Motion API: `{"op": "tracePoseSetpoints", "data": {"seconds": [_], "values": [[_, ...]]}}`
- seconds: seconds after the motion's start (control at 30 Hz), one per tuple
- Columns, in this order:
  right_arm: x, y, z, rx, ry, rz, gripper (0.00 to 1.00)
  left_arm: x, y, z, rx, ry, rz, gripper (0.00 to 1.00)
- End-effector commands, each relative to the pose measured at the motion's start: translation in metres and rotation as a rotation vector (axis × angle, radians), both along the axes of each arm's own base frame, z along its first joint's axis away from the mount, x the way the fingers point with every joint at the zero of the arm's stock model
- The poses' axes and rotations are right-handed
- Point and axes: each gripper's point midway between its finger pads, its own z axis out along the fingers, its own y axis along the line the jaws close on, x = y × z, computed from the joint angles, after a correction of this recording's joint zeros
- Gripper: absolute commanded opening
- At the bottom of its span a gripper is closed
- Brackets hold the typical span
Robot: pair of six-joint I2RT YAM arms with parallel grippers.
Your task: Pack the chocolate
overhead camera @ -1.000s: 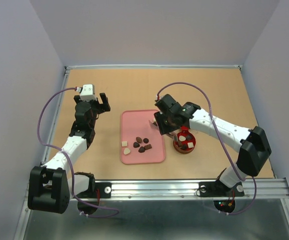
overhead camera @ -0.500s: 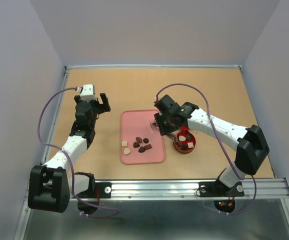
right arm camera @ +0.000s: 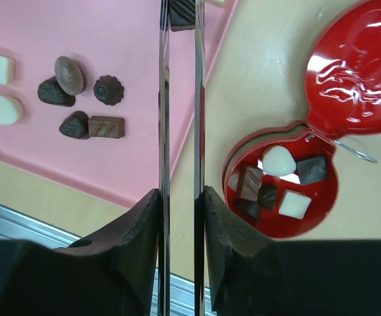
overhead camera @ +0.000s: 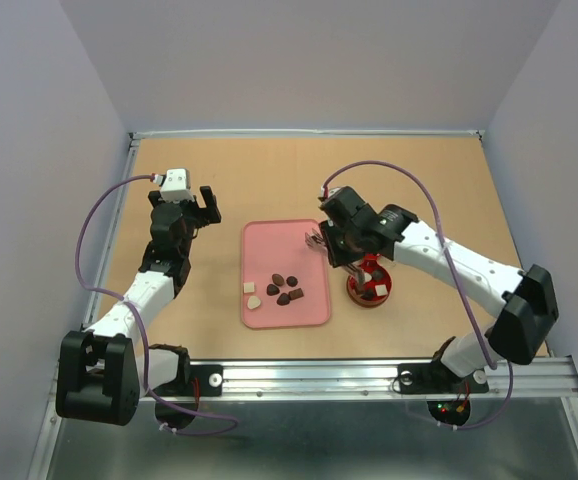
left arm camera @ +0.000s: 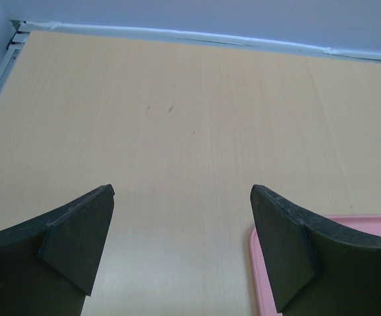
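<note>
One chocolate point(right arm camera: 181, 14), pinched in right claw point(right arm camera: 180, 5)

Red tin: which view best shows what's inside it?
Right wrist: the red tin is open, lid hinged aside, and the chocolates inside are countable. Top external shows it small, partly behind the right arm. Left wrist misses it.

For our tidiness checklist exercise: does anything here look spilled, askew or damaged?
Nothing stands out. The chocolates lie on the pink tray or in the open red tin; none appears spilled onto the table.
</note>
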Motion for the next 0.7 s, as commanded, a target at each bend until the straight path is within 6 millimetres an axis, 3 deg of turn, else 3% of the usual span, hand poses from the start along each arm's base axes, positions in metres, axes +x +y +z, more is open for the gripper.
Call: {"op": "tracePoseSetpoints", "data": {"seconds": [0.0,0.2,0.37,0.67], "values": [[0.003,-0.015,0.049,0.047,-0.104,-0.067,0.29,0.004,0.001,0.027,-0.012,-0.075,0.004,0.96],[-0.031,-0.057,0.047,0.009,-0.056,-0.187,0.29,0.003,0.002,0.028,-0.012,-0.076,0.004,0.96],[-0.064,-0.093,0.028,-0.032,0.008,-0.278,0.29,0.004,0.0,0.028,-0.016,-0.076,-0.002,0.96],[-0.09,-0.116,0.025,-0.033,0.05,-0.358,0.29,0.003,0.0,0.03,-0.017,-0.082,-0.005,0.96]]}}
